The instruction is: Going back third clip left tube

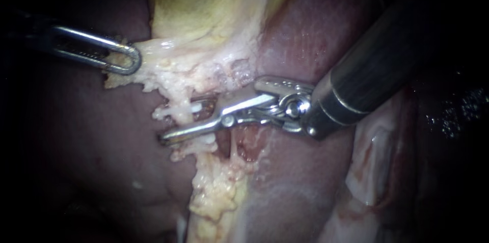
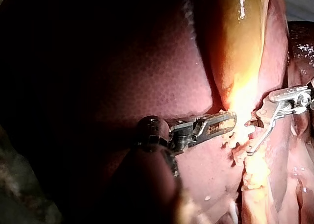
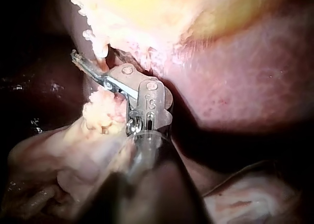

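My right instrument (image 1: 184,120) comes in from the upper right, and its two thin jaws stand open astride a pale tube (image 1: 179,110) below the gallbladder (image 1: 204,3). The long lower jaw lies across the tube; the upper jaw is half hidden behind fatty tissue. White clips show on the tube, one above and one below the long lower jaw. My left instrument (image 1: 125,58) is shut on the pale tissue (image 1: 153,64) at the gallbladder's lower edge. The left wrist view shows that instrument (image 2: 223,122) holding the same pale tissue (image 2: 235,136), with my right instrument (image 2: 262,131) just beyond. In the right wrist view, its own instrument (image 3: 91,67) reaches to the tube (image 3: 102,51).
Dark red liver (image 1: 91,146) lies on both sides of the dissected strip. A ragged band of yellow fat (image 1: 216,192) runs down from the tube. Pale folded tissue (image 1: 377,156) sits under the right shaft (image 1: 377,64).
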`<state>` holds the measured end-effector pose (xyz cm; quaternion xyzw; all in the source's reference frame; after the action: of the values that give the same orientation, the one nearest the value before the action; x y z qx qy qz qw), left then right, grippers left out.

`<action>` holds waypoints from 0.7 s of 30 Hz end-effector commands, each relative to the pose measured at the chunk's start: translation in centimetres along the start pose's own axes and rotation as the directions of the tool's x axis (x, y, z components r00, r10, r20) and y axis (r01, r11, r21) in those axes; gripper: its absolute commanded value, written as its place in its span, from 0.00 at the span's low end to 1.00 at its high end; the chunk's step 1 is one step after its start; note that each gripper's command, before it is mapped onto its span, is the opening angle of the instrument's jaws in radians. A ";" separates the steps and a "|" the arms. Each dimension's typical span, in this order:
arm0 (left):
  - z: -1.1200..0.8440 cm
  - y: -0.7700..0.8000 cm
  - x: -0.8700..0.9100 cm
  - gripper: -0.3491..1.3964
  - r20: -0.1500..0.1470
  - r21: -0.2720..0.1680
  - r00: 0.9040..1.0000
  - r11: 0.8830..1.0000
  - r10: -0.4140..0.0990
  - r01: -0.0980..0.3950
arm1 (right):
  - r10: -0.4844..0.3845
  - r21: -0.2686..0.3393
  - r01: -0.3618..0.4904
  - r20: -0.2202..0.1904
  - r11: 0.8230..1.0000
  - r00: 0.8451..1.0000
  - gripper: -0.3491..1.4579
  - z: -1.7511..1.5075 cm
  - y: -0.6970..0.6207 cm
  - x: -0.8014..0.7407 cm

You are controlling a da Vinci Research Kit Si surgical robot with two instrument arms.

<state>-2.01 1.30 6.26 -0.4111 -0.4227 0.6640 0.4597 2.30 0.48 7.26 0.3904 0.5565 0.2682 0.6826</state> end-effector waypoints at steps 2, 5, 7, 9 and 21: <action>0.00 0.00 0.00 0.00 0.000 0.000 1.000 1.000 0.000 0.000 | -0.018 0.000 0.018 0.001 1.000 1.000 0.47 -0.10 -0.03 0.00; 0.00 0.00 0.00 0.00 0.000 0.000 1.000 1.000 0.000 0.000 | -0.083 -0.015 0.083 0.000 0.996 0.997 0.47 -0.24 -0.09 -0.02; 0.00 0.00 0.00 0.00 0.000 0.000 1.000 1.000 0.000 0.000 | -0.135 -0.034 0.135 0.000 0.990 0.991 0.47 -0.34 -0.14 -0.03; 0.00 0.00 0.00 0.00 0.000 0.000 1.000 1.000 0.000 0.000 | -0.197 -0.044 0.197 0.004 0.979 0.980 0.47 -0.47 -0.22 -0.06; 0.00 0.00 0.00 0.00 0.000 0.000 1.000 1.000 0.000 0.000 | -0.383 -0.049 0.384 0.031 0.922 0.923 0.47 -1.32 -0.64 -0.34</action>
<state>-2.01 1.30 6.25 -0.4110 -0.4227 0.6640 0.4599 0.84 0.16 6.81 0.2570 0.6084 0.1374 0.7382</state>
